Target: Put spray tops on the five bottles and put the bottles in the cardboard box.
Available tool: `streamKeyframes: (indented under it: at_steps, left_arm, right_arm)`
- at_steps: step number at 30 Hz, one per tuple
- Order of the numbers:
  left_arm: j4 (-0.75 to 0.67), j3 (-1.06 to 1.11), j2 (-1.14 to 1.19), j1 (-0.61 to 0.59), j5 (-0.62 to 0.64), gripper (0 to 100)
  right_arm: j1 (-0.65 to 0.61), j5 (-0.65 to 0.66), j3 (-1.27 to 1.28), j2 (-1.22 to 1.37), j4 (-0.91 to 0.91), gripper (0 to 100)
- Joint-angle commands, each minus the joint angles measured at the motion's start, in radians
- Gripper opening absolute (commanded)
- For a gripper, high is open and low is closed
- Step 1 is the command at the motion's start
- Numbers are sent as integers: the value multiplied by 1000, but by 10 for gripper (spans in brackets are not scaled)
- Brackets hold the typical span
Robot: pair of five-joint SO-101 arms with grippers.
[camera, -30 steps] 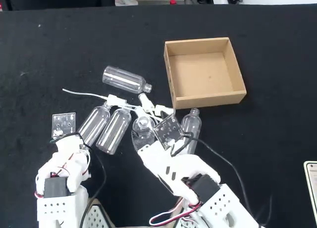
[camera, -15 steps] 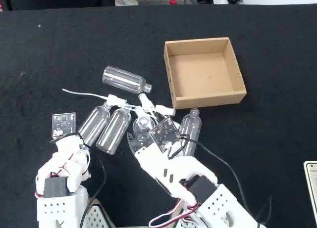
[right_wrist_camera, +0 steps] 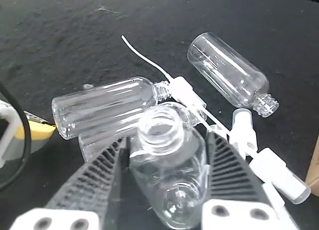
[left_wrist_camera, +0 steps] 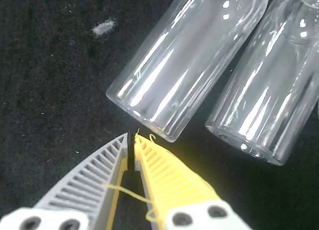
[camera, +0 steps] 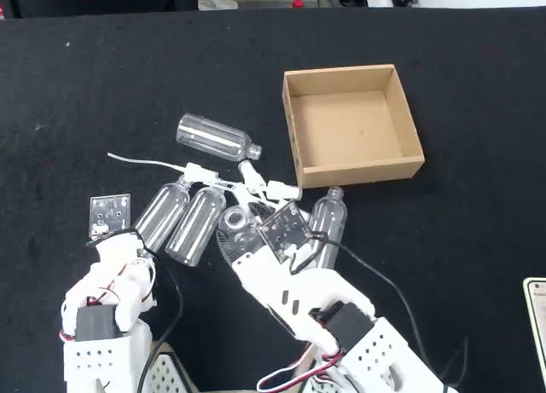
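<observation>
Since 1.0 s ago: right gripper (camera: 242,236) has drawn back slightly toward the lower edge of the high view. The bottle (camera: 236,224) it carries has shifted left with it. Left arm unchanged.

Carried bottle: clear, uncapped, open mouth up, at lower centre of the high view. It is clamped between the right gripper's two fingers (right_wrist_camera: 99,175), one on each side of the body.

Just above it, white spray tops (camera: 250,173) lie loose on the table. One has a long dip tube trailing to the left.

A pair of bottles (camera: 194,226) lies side by side to the left of the carried one. A fourth bottle (camera: 215,138) lies on its side above the tops. A fifth bottle (camera: 329,219) is just right of the right gripper.

Cardboard box (camera: 358,170): right of centre in the upper half, open top.

Left gripper (left_wrist_camera: 132,140): lower left of the high view, fingers pressed together on nothing. Its tip is just beside the base of the leftmost lying bottle.

Surface: black table (camera: 85,78).
</observation>
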Motion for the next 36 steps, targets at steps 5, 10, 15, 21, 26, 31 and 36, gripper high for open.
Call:
streamKeyframes:
  at_steps: [5,10,15,21,26,31,36]
  left_arm:
    - [6,21,-3,-4,12,30]
    - [6,21,-3,-4,12,30]
    - [6,21,-3,-4,12,30]
    - [6,21,-3,-4,12,30]
    - [6,21,-3,-4,12,30]
    - [6,21,-3,-4,11,30]
    - [0,16,-3,-4,11,30]
  right_arm:
    - [106,-5,-19,-12,-5,87]
    - [110,-3,-180,-12,178,74]
    - [112,120,-407,-2,391,74]
    - [301,198,-585,-1,463,74]
    - [465,97,-621,-1,468,74]
    - [726,86,-607,1,549,74]
    - [875,94,-552,1,569,74]
